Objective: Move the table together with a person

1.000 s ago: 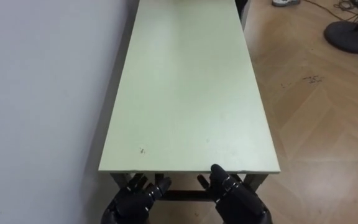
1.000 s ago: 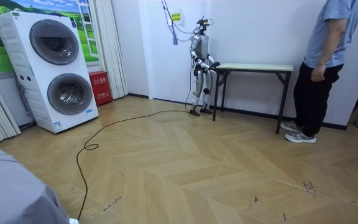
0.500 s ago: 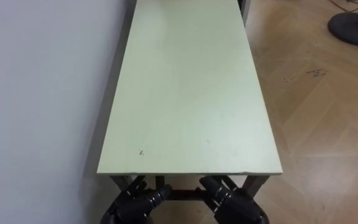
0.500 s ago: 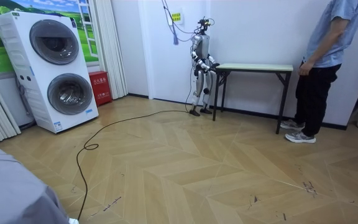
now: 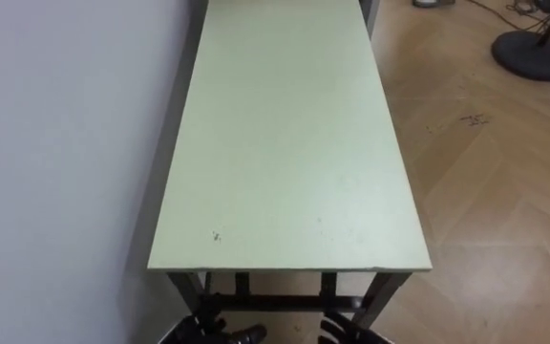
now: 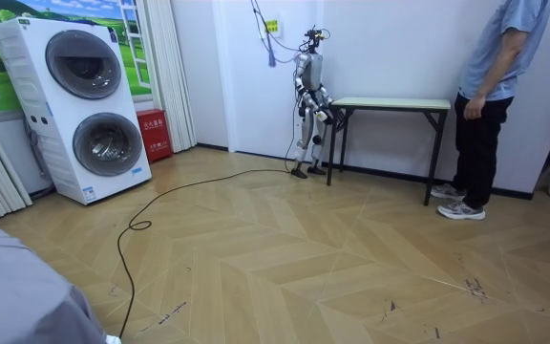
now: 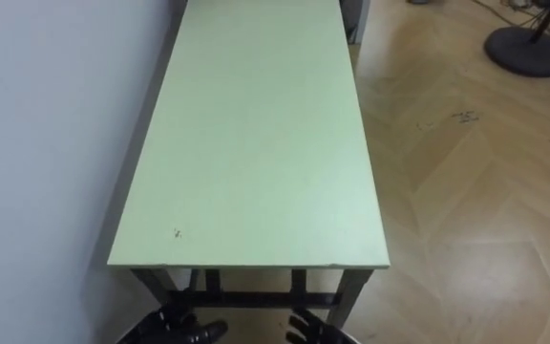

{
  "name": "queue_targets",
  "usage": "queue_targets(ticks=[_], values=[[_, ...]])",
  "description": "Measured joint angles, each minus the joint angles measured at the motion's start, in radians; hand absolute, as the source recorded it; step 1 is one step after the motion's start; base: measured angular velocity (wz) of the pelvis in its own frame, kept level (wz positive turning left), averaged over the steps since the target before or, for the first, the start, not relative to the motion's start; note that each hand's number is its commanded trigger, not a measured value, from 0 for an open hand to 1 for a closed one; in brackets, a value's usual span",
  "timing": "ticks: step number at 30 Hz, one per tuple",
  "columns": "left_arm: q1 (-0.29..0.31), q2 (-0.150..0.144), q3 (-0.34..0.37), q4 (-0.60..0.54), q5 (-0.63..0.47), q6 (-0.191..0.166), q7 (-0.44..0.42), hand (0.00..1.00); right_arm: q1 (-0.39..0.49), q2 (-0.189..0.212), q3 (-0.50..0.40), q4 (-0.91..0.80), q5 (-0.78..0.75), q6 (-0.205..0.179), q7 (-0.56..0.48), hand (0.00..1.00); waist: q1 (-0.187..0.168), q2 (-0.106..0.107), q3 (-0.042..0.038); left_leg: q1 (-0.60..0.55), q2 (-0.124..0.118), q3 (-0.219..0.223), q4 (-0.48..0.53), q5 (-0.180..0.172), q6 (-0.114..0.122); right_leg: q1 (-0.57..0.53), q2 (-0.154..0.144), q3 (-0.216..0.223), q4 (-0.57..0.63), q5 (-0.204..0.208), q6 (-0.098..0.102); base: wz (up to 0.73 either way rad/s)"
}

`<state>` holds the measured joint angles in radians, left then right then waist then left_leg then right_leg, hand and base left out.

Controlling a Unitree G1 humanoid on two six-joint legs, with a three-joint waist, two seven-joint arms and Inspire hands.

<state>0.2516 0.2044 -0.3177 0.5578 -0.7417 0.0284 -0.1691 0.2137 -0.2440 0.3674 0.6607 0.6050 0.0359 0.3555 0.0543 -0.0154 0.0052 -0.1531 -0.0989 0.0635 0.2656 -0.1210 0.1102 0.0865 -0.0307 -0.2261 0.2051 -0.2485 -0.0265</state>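
Black left hand [image 5: 225, 333] and right hand [image 5: 345, 333] sit low before the table [image 5: 285, 143], whether clenched or released I cannot tell

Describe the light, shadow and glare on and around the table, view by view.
Left eye view: the table top has a soft, pale glare toward its right side; a dim band of shadow runs between its left edge and the wall; the floor shows a soft sheen. Room view: the light is even, with no hard shadow under the table.
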Motion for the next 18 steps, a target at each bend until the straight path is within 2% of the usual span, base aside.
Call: queue_targets(ticks=[4,7,9,13,18], values=[[-0.001,0.006,0.001,0.023,0.003,-0.011,0.000,0.00,-0.015,0.002,-0.006,0.082,-0.043,-0.003,-0.006,0.00,-0.001,0.001,0.0005,0.001,-0.001,-0.003,0.001,0.002,0.002,0.002,0.000,-0.003,0.000,0.000,0.000,0.00],[-0.032,0.005,0.002,0.169,0.036,-0.026,0.013,0.00,-0.036,0.004,-0.014,0.198,-0.066,-0.003,-0.043,0.00,-0.002,0.001,0.0010,0.004,-0.001,-0.002,0.001,0.001,0.002,0.005,0.000,-0.001,-0.002,0.000,0.000,0.00],[-0.033,0.004,0.007,0.190,0.052,-0.036,0.023,0.00,-0.033,0.003,-0.032,0.237,-0.062,-0.003,-0.057,0.00,0.000,0.002,0.0011,0.003,-0.001,0.000,0.000,0.001,0.002,0.004,0.000,-0.001,-0.002,0.000,0.000,0.00],[-0.048,-0.019,0.025,0.252,0.107,-0.044,0.035,0.00,-0.033,0.005,-0.043,0.303,-0.062,-0.004,-0.095,0.00,0.001,0.003,0.0000,0.008,0.000,0.002,-0.005,0.002,0.001,0.004,0.000,0.001,-0.001,0.000,0.000,-0.01],[-0.044,-0.067,0.090,0.333,0.274,-0.051,0.088,0.00,-0.025,0.022,-0.094,0.395,-0.075,-0.006,-0.149,0.00,0.000,0.000,0.0005,0.039,0.001,0.016,-0.030,0.004,-0.003,0.020,-0.003,0.003,-0.004,0.000,0.000,-0.10]])
